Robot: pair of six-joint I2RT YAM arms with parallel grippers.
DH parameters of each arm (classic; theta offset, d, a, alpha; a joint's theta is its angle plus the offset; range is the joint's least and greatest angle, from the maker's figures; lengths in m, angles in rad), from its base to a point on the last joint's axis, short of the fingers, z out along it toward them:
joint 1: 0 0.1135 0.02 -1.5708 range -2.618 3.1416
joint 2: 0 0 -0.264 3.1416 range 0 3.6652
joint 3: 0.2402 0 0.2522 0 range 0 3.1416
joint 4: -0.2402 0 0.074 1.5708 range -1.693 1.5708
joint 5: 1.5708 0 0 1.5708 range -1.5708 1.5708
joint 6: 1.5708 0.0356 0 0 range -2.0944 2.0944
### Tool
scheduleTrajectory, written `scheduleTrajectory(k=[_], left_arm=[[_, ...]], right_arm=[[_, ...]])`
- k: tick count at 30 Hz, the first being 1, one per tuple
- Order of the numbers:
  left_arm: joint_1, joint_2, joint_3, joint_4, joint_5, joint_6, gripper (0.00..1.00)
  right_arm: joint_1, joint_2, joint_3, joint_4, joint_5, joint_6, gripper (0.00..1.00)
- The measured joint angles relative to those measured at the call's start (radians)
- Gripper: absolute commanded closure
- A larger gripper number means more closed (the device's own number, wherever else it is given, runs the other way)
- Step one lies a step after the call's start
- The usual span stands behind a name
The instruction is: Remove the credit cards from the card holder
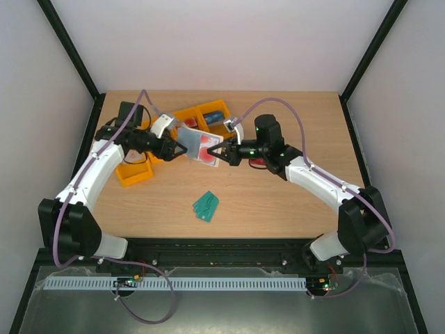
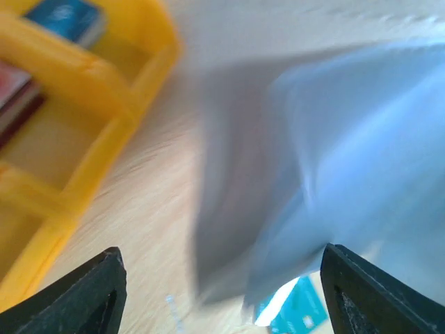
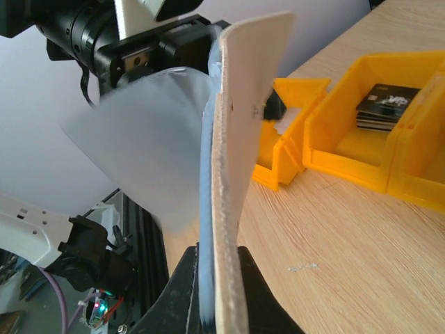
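The card holder [image 1: 197,141] hangs open in the air between my two grippers, showing a beige outer face [image 3: 247,104] and a pale blue-grey inner flap [image 3: 149,139]. A red card [image 1: 203,147] shows in its pocket. My right gripper [image 1: 218,153] [image 3: 221,259] is shut on the holder's right edge. My left gripper [image 1: 179,149] [image 2: 222,257] is open, fingers wide apart, with the blurred blue-grey flap [image 2: 348,139] just in front of it. Teal cards [image 1: 206,205] [image 2: 299,316] lie on the table below.
Yellow plastic bins [image 1: 198,115] [image 2: 76,132] [image 3: 348,149] stand at the back, another [image 1: 134,172] under the left arm. One holds a blue item [image 1: 215,111] [image 2: 66,14], one a dark card stack [image 3: 382,108]. A red object [image 1: 256,162] lies under the right arm.
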Motion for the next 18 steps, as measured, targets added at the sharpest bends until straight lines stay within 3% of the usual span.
scheduleTrajectory(k=[4,6,10,14,18], left_arm=[[0.071,-0.001,-0.023,0.073,-0.125,-0.096,0.21],[0.109,-0.003,-0.024,0.103,-0.189,-0.127,0.2],[0.141,-0.02,-0.024,0.128,-0.24,-0.15,0.22],[0.133,-0.037,-0.024,0.127,-0.172,-0.15,0.41],[0.107,-0.043,-0.023,0.102,-0.012,-0.122,0.6]], right_arm=[[0.0,0.002,0.004,-0.044,0.072,0.019,0.98],[0.003,0.012,0.033,-0.114,0.177,0.029,0.98],[0.05,0.105,0.204,-0.316,0.544,0.042,0.98],[0.144,0.245,0.409,-0.505,0.891,0.058,0.98],[0.198,0.344,0.518,-0.628,1.001,0.07,0.98]])
